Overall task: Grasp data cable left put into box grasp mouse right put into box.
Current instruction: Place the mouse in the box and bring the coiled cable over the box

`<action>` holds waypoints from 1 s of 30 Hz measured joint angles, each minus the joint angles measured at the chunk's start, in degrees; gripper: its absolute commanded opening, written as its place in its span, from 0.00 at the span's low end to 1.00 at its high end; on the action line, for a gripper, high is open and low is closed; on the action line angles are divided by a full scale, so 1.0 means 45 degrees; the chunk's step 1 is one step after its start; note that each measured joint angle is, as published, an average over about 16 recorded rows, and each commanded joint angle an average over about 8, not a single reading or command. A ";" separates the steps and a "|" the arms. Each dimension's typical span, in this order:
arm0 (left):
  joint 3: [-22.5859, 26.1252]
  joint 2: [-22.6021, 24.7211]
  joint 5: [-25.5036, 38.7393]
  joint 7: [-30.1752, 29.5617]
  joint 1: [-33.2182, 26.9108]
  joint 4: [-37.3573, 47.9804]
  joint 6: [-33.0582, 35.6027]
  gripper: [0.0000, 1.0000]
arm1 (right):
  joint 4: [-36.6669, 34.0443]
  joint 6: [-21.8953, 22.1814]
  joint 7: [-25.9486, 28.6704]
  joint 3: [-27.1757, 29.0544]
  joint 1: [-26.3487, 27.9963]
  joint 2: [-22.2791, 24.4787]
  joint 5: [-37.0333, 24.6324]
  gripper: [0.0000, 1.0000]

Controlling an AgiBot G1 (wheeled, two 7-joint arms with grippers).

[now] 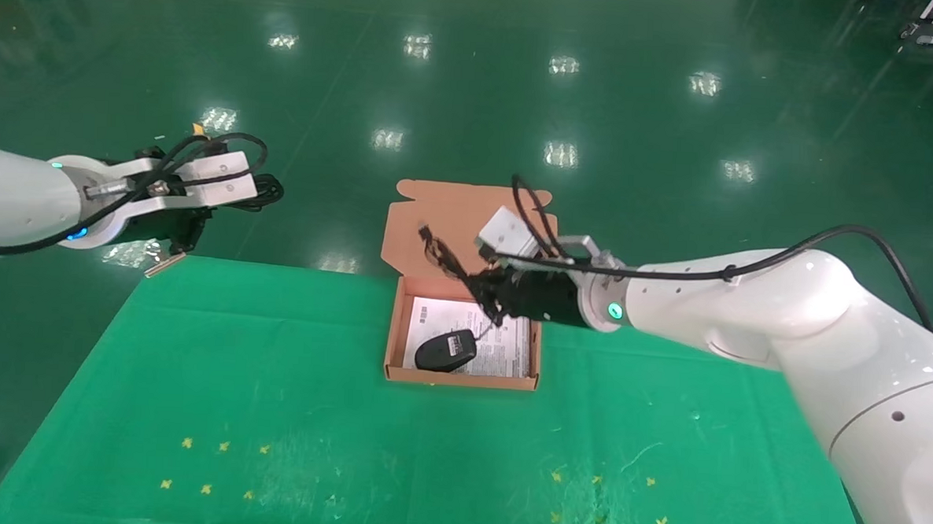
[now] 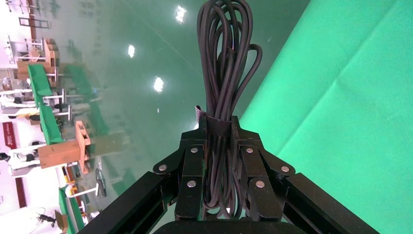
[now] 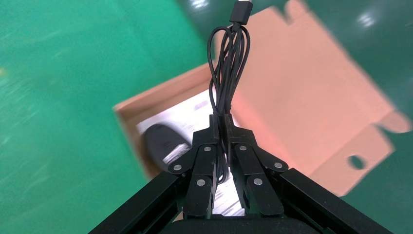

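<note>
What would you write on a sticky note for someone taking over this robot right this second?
Left gripper: shut on the data cable, held off the table's far left corner, away from the box.
Right gripper: over the box, shut on the mouse's cord, USB plug dangling past the fingers.
Mouse: already lying in the box on the white printed sheet; lid open.
Done: mouse body is in.
Left: let go of the cord so it drops inside, then bring the data cable over and put it in the box.
</note>
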 measured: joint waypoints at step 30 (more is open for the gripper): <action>0.0783 0.3790 -0.3456 0.4438 0.0835 0.6155 -0.5795 0.00 | 0.2155 -0.0286 0.0316 0.0094 0.0821 0.3105 0.0132 1.00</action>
